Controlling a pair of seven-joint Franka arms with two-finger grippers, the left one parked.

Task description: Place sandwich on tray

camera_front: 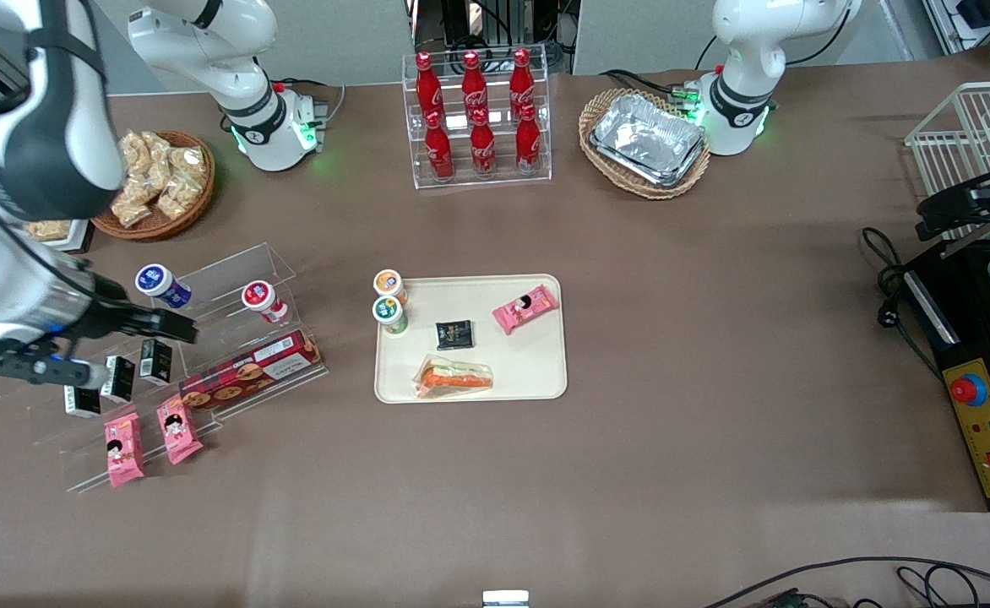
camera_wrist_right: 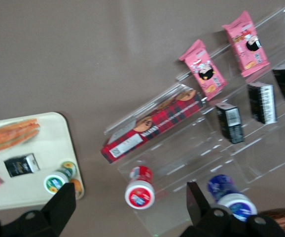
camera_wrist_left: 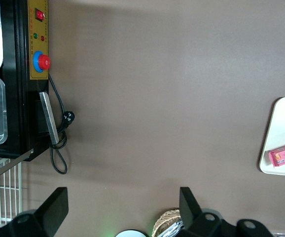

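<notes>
The sandwich, a clear-wrapped wedge with orange and green filling, lies flat on the cream tray, at the tray's edge nearest the front camera. Both also show in the right wrist view: the sandwich on the tray. A corner of the tray shows in the left wrist view. My right gripper is open and empty. It hangs high over the clear acrylic shelf toward the working arm's end of the table, well away from the tray. A red-capped cup shows between its fingers far below.
On the tray lie a pink snack packet, a black packet and two small cups. The acrylic shelf holds a cookie box, pink packets, black boxes and a blue-capped cup. A cola rack and baskets stand farther from the front camera.
</notes>
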